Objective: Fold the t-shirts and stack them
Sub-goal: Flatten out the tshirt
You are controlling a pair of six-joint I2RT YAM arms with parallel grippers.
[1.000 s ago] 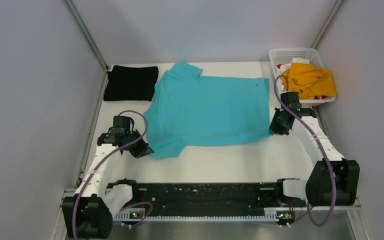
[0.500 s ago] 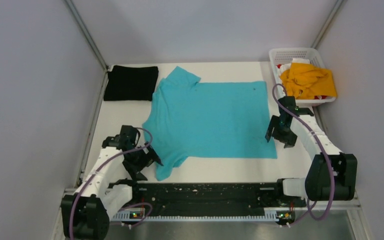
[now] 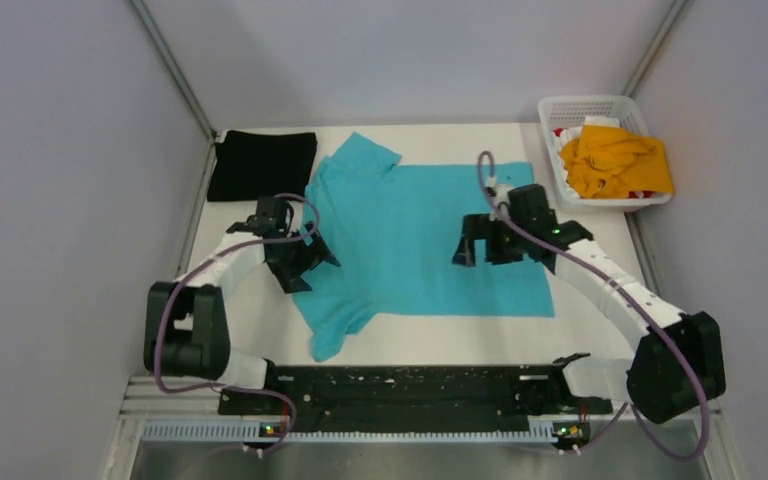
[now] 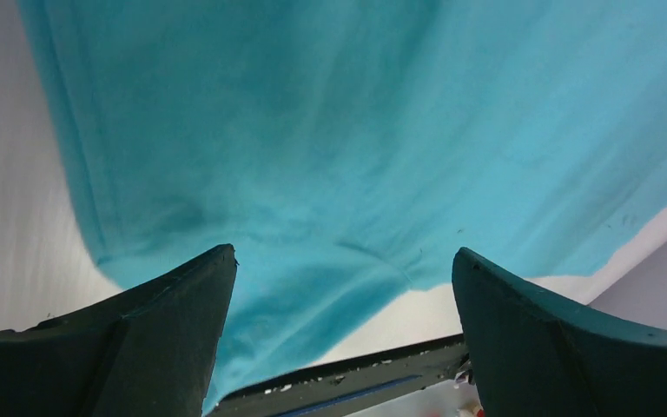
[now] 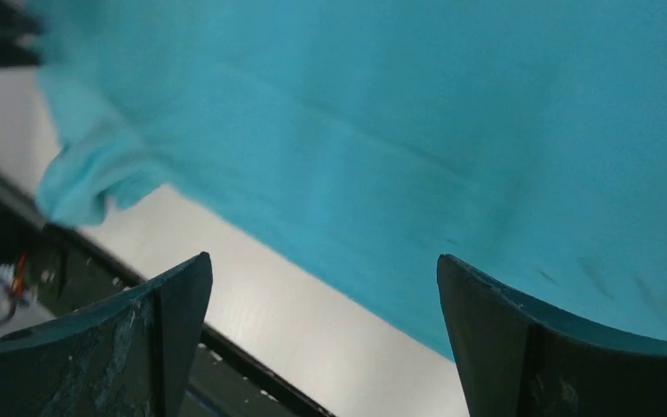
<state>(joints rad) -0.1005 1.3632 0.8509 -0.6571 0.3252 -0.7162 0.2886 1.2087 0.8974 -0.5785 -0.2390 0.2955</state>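
The turquoise-blue t-shirt [image 3: 410, 235] lies spread flat in the middle of the white table, collar to the left, one sleeve trailing toward the near edge. My left gripper [image 3: 312, 268] hovers open over its left side, nothing between the fingers; in the left wrist view the gripper [image 4: 343, 254] has the shirt [image 4: 330, 130] and some bare table below it. My right gripper [image 3: 475, 250] hangs open over the shirt's right half; in the right wrist view that gripper [image 5: 323, 258] looks down on the shirt's near hem [image 5: 417, 130]. The black t-shirt [image 3: 262, 165] lies folded at the back left. The orange-yellow t-shirt [image 3: 615, 160] sits crumpled in the basket.
The white lattice basket [image 3: 560, 105] stands at the back right corner. Grey walls close in the table on the left, the back and the right. A black rail [image 3: 400, 385] runs along the near edge between the arm bases. Bare table [image 3: 440, 335] shows in front of the shirt.
Both grippers went from shut on the turquoise shirt's edges to open, letting it go after drawing it nearer. Both arms then swung inward over the shirt, which now lies flat.
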